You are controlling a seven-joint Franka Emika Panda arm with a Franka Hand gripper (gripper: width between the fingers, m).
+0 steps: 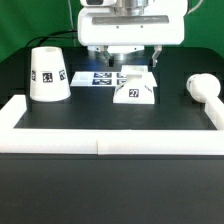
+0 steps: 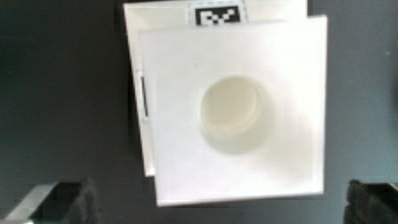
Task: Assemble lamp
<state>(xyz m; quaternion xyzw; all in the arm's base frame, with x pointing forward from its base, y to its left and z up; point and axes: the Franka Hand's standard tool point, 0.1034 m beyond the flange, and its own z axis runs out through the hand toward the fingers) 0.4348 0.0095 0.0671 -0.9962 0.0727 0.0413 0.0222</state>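
Observation:
The white lamp base (image 1: 135,88) sits mid-table with a tag numbered 27 on its front slope. In the wrist view it (image 2: 231,105) fills the middle of the frame, showing its oval socket hole. My gripper (image 1: 130,58) hangs straight above the base, open and empty, fingers spread wide to either side in the wrist view (image 2: 214,205). The white cone shade (image 1: 46,74) stands at the exterior view's left. The rounded bulb (image 1: 203,88) lies at the exterior view's right.
The marker board (image 1: 103,77) lies flat behind the base. A white raised border (image 1: 100,145) runs along the front and sides of the black table. The white robot pedestal (image 1: 125,25) stands at the back.

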